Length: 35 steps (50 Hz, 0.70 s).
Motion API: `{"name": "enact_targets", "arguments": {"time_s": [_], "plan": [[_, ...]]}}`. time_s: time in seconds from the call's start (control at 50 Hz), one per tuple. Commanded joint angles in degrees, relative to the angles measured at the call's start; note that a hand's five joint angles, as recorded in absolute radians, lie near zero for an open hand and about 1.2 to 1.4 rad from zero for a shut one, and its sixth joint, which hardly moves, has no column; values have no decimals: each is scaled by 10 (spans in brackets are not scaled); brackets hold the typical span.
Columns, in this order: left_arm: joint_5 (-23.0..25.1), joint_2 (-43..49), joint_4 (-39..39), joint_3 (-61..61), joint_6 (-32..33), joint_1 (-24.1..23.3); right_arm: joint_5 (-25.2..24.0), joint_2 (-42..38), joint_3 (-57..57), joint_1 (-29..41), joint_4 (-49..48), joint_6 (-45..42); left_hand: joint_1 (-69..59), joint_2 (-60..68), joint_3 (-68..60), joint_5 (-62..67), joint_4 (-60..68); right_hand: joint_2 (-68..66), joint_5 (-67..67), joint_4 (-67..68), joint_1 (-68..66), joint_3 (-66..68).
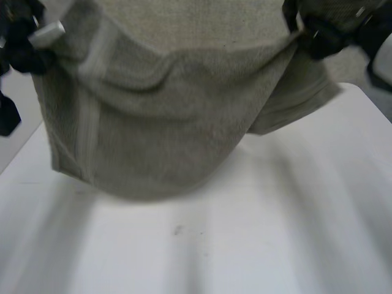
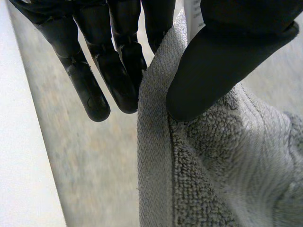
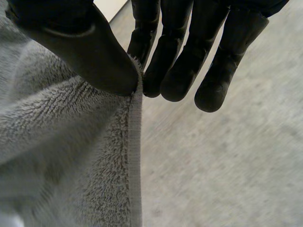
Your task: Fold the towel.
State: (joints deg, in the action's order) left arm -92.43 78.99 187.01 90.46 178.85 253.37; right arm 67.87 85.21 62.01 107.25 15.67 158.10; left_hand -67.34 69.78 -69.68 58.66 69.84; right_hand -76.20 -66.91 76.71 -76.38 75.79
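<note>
Head view: the towel (image 1: pixel 165 122) hung in the air over the white surface (image 1: pixel 257 245), spread between the two hands. The left hand (image 1: pixel 19 54) held it at the upper corner on its own side and the right hand (image 1: pixel 323 37) at the opposite upper corner. The cloth sagged in the middle, and part of it ended higher beneath the right hand. Could not tell whether the bottom hem touched the surface.

Step in hand, as judged: the towel was lifted and stretched out, with the fold itself not yet made. The next move probably called for lowering the cloth so that the hanging hem landed first, then carrying the held edge over to meet it. Both hands would need to travel level and keep their pinches, or the sag would turn into a crooked crease.

Left wrist view gave the grip that the head view left as dark shapes. The thumb (image 2: pixel 222 66) pressed the towel's hemmed edge against the inner fingers (image 2: pixel 156 28), while the outer ones hung straight and free of the cloth.

Right wrist view showed the same sort of hold. The thumb (image 3: pixel 85 52) clamped the hem against the nearest fingertips (image 3: pixel 151 80), and the pile fell away below the palm.

Neither wrist view showed the whole drape or more than a strip of the surface. That came from the head view alone.
</note>
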Motion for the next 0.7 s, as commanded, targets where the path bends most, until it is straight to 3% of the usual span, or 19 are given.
{"name": "enact_targets", "arguments": {"time_s": [0.02, 0.2, 0.34, 0.38, 0.48, 0.58, 0.7], "plan": [[0, -12, 0, -20, -47, 5, -5, 8, -109, 0, 164, -7, -127, 102, -103, 113, 102, -38, -31, 33, -36, 42], [2, 25, 14, 31, -52, 30, 8, -61, -125, 15, 183, -27, -127, 102, -103, 113, 102, -38, -31, 33, -36, 42], [17, 158, 102, 44, -52, 44, 50, -179, -163, 46, 175, -61, -127, 102, -103, 113, 102, -38, -31, 33, -36, 42], [22, 186, 131, 27, -54, 40, 86, -250, -232, 52, 148, -79, -127, 102, -103, 113, 102, -38, -31, 33, -36, 42], [25, 256, 198, -75, -61, 29, 129, -340, -375, 58, 85, -84, -127, 102, -103, 113, 102, -38, -31, 33, -36, 42], [24, 277, 208, -184, -76, 26, 121, -352, -463, 58, 43, -81, -127, 102, -103, 113, 102, -38, -31, 33, -36, 42], [23, 268, 204, -218, -148, 34, 74, -305, -437, 58, 53, -79, -127, 102, -103, 113, 102, -38, -31, 33, -36, 42]]}}
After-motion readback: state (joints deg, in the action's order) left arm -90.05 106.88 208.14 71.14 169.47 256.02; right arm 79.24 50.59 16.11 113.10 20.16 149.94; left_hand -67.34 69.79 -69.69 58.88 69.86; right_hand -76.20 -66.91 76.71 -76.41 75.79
